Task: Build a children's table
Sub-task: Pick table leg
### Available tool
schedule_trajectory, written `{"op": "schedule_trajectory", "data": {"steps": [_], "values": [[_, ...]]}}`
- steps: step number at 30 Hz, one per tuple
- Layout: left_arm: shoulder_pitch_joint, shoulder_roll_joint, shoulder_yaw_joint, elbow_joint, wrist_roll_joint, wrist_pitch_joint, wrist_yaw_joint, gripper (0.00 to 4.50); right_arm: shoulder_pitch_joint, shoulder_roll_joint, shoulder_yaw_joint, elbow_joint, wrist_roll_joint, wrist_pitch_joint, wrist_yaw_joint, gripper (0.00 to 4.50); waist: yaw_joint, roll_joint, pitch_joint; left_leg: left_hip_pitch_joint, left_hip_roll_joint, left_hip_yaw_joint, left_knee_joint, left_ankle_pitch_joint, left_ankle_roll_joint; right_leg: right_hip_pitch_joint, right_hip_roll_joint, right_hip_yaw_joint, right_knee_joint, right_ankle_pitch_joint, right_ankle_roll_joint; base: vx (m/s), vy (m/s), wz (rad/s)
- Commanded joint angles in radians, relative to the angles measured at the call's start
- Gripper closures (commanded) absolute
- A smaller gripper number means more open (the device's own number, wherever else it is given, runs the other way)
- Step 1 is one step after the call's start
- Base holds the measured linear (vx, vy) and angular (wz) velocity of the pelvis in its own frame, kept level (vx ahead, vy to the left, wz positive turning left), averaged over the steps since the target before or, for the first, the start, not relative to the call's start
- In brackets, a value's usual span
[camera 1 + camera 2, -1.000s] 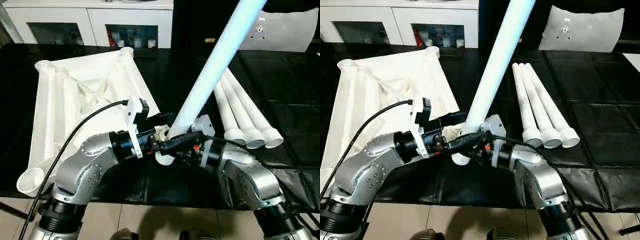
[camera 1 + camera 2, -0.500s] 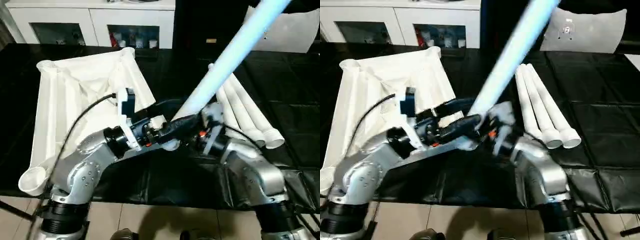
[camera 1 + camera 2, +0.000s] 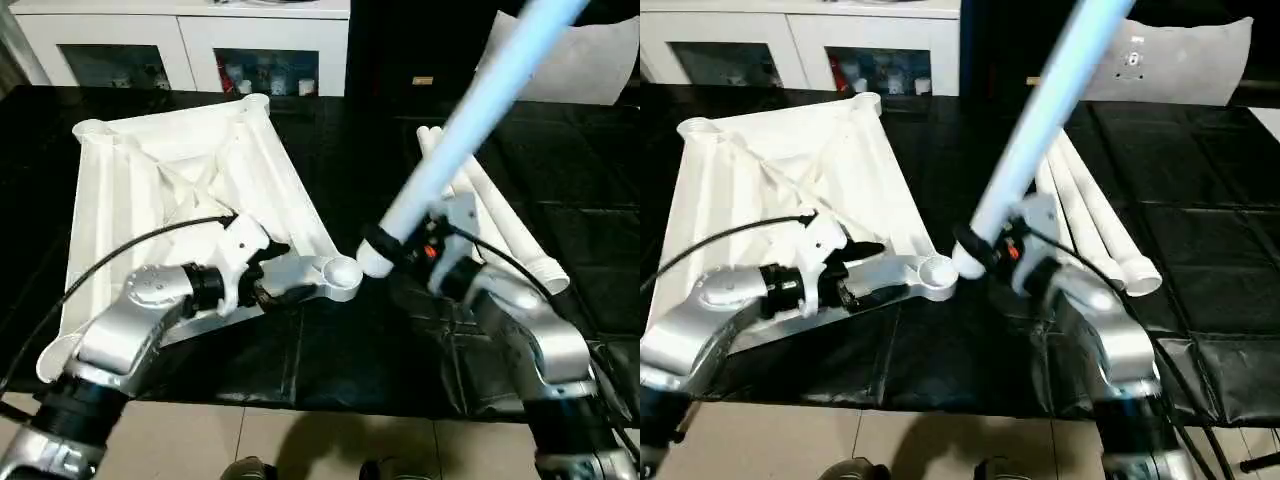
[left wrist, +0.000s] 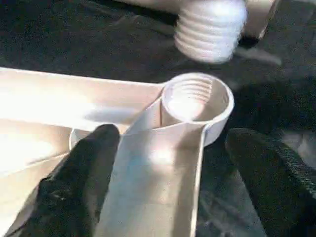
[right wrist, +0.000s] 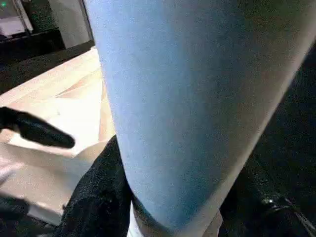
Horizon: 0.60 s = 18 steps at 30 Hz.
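Tabletop [image 3: 180,190] first: the white plastic slab lies ribbed side up across the left half of the left eye view, on a black quilted cover [image 3: 590,220], with round sockets at its corners. One corner socket [image 3: 342,272] sits near the centre of the frame, its threaded bore open and facing up.

Next in size is the held leg [image 3: 470,110], a long white tube slanting from the upper right corner of the frame down to the centre. Its ribbed, threaded end [image 4: 211,29] hangs just beside that socket and apart from it, not yet entered.

Three more legs [image 3: 500,225] lie side by side on the cover at centre right, behind the right arm, their flared ends toward the lower right.

A white cabinet [image 3: 180,40] with glass doors runs along the top left edge.

The right gripper [image 3: 385,243] is clamped around the held leg close to its threaded end, black fingers [image 5: 98,197] wrapped on either side of the tube.

The left gripper [image 3: 272,270] sits at lower centre left, over the tabletop's rim beside the corner socket. Its fingers [image 4: 79,182] are spread wide, one on each side of the rib leading to the socket; whether they press the plastic I cannot tell.
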Motion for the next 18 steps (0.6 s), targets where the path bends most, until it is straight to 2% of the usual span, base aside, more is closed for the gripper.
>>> {"op": "schedule_trajectory", "data": {"steps": [1,4,6,8,9,16,18], "values": [[-0.003,0.017,-0.037,0.023,0.044,-0.033,-0.024,0.7,-0.009,0.002,0.007,-0.017,-0.009,0.0,-0.006,2.59,-0.001,0.011,-0.076,0.002,0.067,-0.01,-0.077,-0.062,0.036,0.065,-0.083,0.055,-0.064,-0.063,-0.243,0.0,0.0,0.0],[-0.01,0.012,-0.057,0.058,0.067,-0.066,-0.031,0.81,-0.012,-0.003,0.012,-0.015,-0.011,0.023,-0.008,2.59,-0.001,0.01,-0.077,0.003,0.067,-0.009,-0.078,-0.079,0.032,0.066,-0.083,0.054,-0.066,-0.082,-0.243,0.0,0.0,0.0],[-0.021,0.007,-0.079,0.103,0.096,-0.1,-0.052,1.12,-0.006,-0.003,0.014,-0.023,-0.007,0.035,-0.012,2.59,-0.002,0.009,-0.075,0.003,0.068,-0.009,-0.08,-0.098,0.025,0.066,-0.083,0.055,-0.069,-0.108,-0.241,0.0,0.0,0.0],[-0.028,0.01,-0.096,0.147,0.117,-0.122,-0.076,1.23,0.004,-0.001,0.019,-0.032,-0.008,0.032,-0.011,2.59,-0.001,0.013,-0.075,0.004,0.067,-0.01,-0.08,-0.108,0.021,0.065,-0.084,0.056,-0.072,-0.124,-0.236,0.0,0.0,0.0],[-0.032,0.007,-0.095,0.162,0.118,-0.125,-0.079,1.33,0.008,-0.001,0.021,-0.037,-0.009,0.032,-0.01,2.59,-0.001,0.015,-0.076,0.004,0.068,-0.01,-0.08,-0.109,0.016,0.065,-0.085,0.056,-0.071,-0.121,-0.235,0.0,0.0,0.0],[-0.069,-0.026,-0.068,0.244,0.103,-0.126,-0.073,1.77,0.011,-0.012,0.031,-0.049,-0.017,0.044,-0.005,2.59,0.0,0.014,-0.082,0.003,0.068,-0.01,-0.077,-0.102,0.009,0.069,-0.085,0.056,-0.067,-0.091,-0.25,0.0,0.0,0.0],[-0.076,-0.031,-0.063,0.263,0.104,-0.131,-0.083,1.96,0.014,-0.025,0.038,-0.069,-0.002,0.099,0.007,2.59,0.0,0.013,-0.082,0.003,0.068,-0.01,-0.077,-0.103,0.011,0.07,-0.083,0.055,-0.068,-0.094,-0.249,0.0,0.0,0.0]]}}
